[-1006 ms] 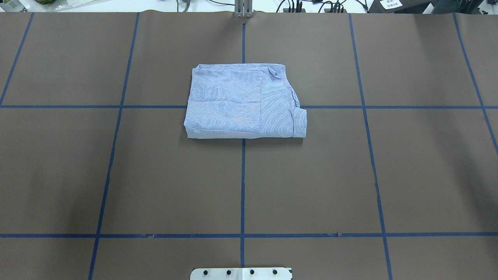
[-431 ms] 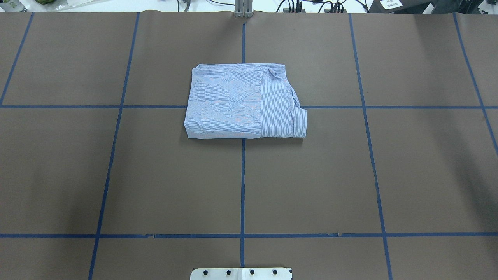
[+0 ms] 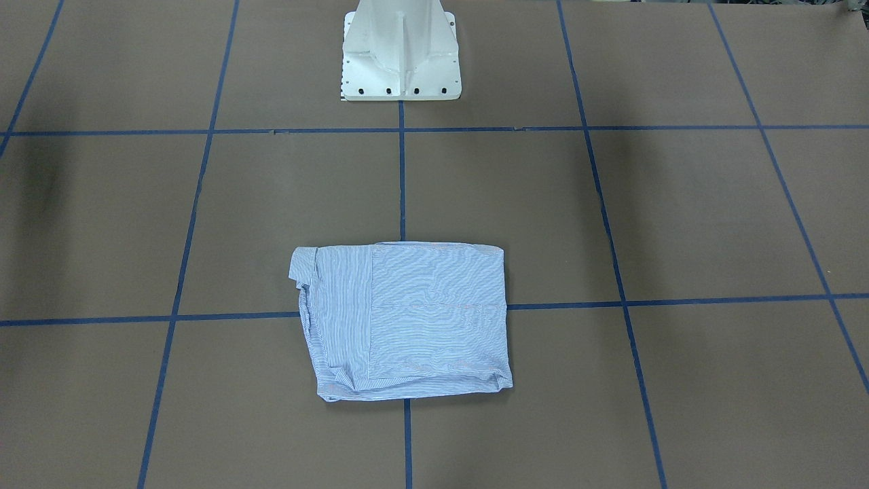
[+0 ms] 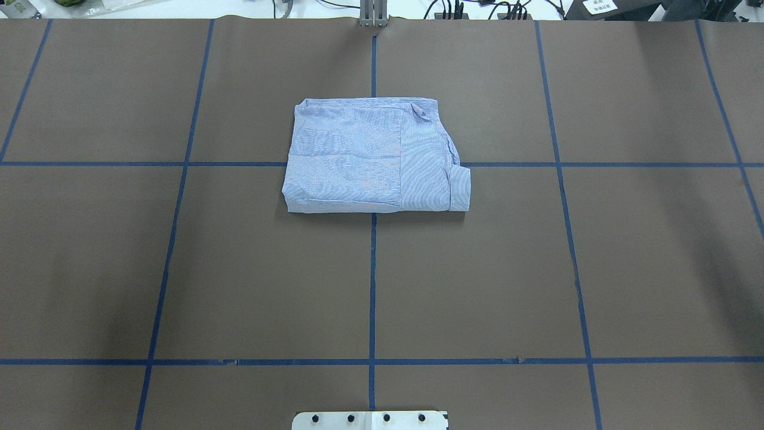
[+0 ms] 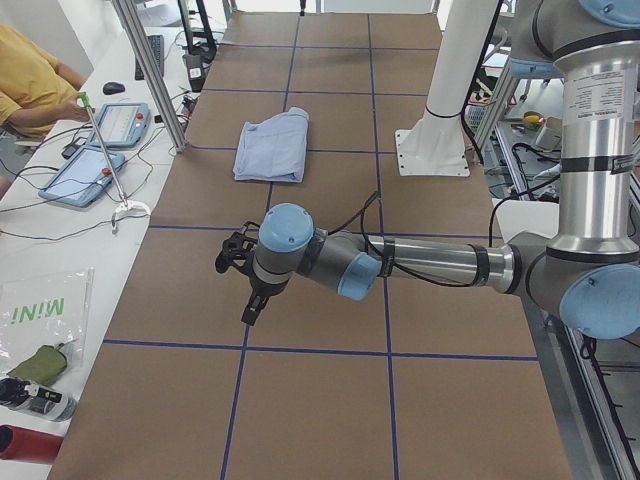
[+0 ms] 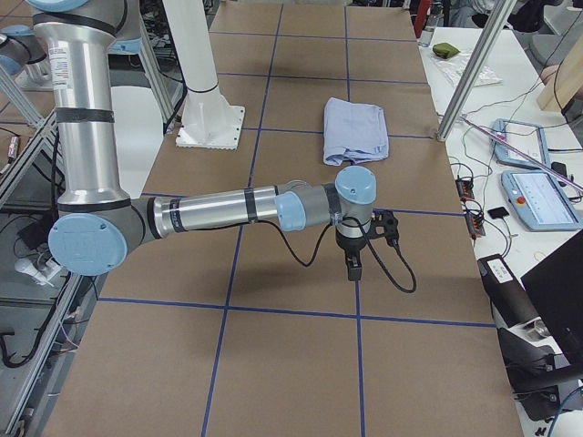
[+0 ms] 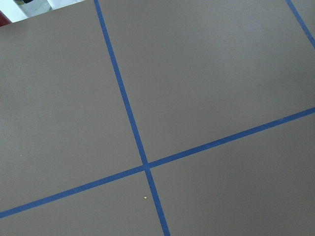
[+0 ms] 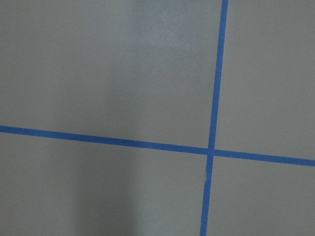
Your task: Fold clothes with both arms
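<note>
Hovering above the table, left end effector, right end effector, well apart from shirt, opening cannot be told.

Overhead and front cams oppose, both steep down. Side cams sight along desk; wrist cams close on it. Exteriors share shirt.

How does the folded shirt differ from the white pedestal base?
The shirt is blue-and-white striped cloth; the pedestal base is plain white with bolt holes. The shirt lies flat and low; the pedestal base rises upright. Both sit on the centre tape line.
</note>
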